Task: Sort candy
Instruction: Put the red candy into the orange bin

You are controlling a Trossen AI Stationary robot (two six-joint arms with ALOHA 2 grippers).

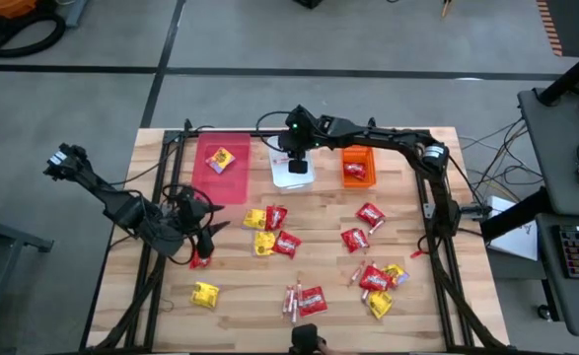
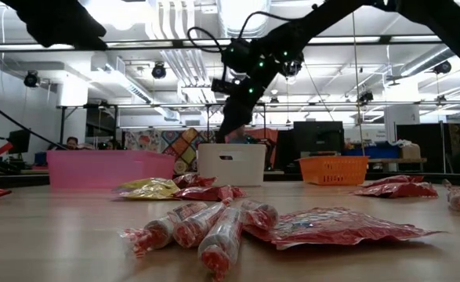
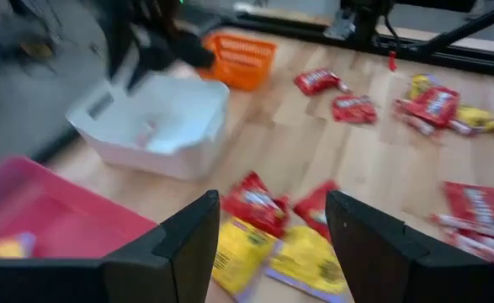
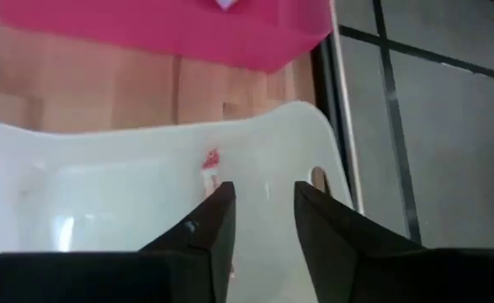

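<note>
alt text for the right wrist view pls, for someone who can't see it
The right gripper hangs with its two dark fingers parted over the white bin, where a thin pinkish-red candy stick shows just beyond the fingertips against the bin's inside. The pink bin sits beyond the white one on the wooden table, and grey floor shows past the table's edge.

We find no legible text, brand, number or sign in any view. The red candy packets [image 3: 257, 202] on the counter [image 1: 328, 271] carry light print, but we cannot read it. The yellow packets [image 3: 310, 263] likewise show no readable lettering.
</note>
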